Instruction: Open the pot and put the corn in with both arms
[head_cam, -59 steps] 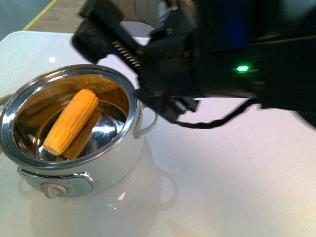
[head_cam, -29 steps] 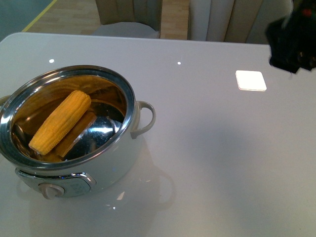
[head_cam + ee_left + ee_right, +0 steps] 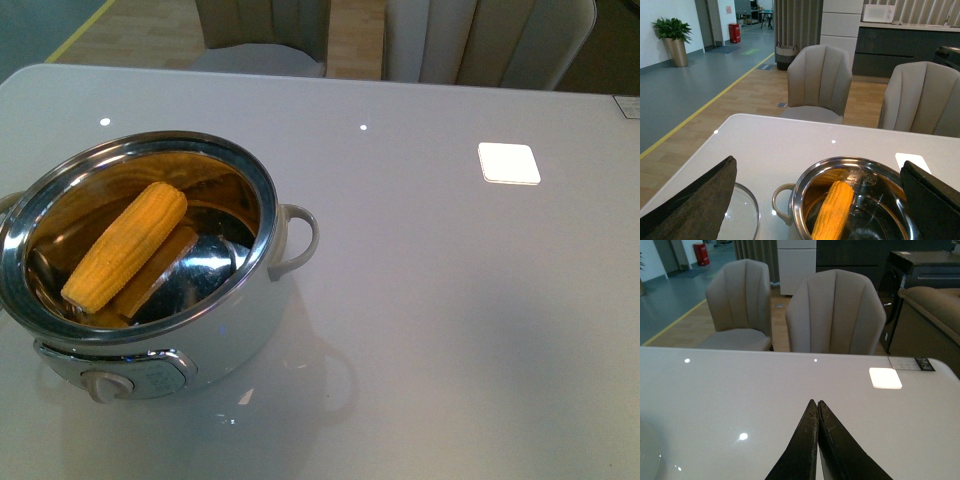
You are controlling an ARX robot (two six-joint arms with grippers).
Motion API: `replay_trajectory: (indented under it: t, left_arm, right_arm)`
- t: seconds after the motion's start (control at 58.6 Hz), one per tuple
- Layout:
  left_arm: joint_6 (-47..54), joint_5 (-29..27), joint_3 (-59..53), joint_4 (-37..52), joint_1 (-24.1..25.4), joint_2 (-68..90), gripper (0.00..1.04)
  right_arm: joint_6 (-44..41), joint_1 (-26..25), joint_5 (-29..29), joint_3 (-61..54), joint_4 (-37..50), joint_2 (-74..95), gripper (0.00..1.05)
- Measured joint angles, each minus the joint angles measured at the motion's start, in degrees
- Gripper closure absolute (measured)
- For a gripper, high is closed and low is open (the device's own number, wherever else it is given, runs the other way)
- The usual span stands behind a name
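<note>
Front view: corn lies slanted inside the lidless pot on the table, neither of my arms visible. Left wrist: my left gripper spread wide over the pot, glass lid flat beside it. Right wrist: my right gripper pinched together, empty, above bare table.

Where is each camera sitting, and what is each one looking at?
Front view: sits on the robot's body, looks down at the table, the open pot and the corn in it; no arm shows.
Left wrist view: rides the left arm, looks over its wide-open left end effector at the pot, corn, lid and chairs.
Right wrist view: rides the right arm, looks over its shut right end effector across bare table toward chairs.
Shared: front and left wrist views both show pot and corn.
</note>
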Motion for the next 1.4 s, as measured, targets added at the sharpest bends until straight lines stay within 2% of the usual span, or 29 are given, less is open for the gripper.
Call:
replay_trajectory:
  t: [0.324,0.393,0.461,0.888,1.4]
  left_arm:
    - [0.00,-0.02,0.02,0.02,0.00,0.00,0.07]
    - [0.00,-0.02,0.02,0.02,0.00,0.00,0.07]
    - [0.00,-0.04,0.02,0.00,0.00,0.00,0.07]
    - [0.00,-0.02,0.02,0.00,0.00,0.00,0.07]
    - [0.00,-0.02,0.00,0.02,0.00,0.00,0.07]
  right_arm:
    - [-0.17,-4.79,-4.44,-2.62,-12.66,-15.47,1.03]
    - [-0.22,-8.50,-9.60,-2.67,-16.28,-19.69,1.03]
    - [-0.20,-10.27,-9.70,-2.67,-18.88,-22.64,1.03]
    - [-0.22,-10.60,-10.12,-2.69,-32.22,-36.81,1.03]
    - [-0.22,-10.62,-10.14,-2.69,-41.75,-46.42,1.03]
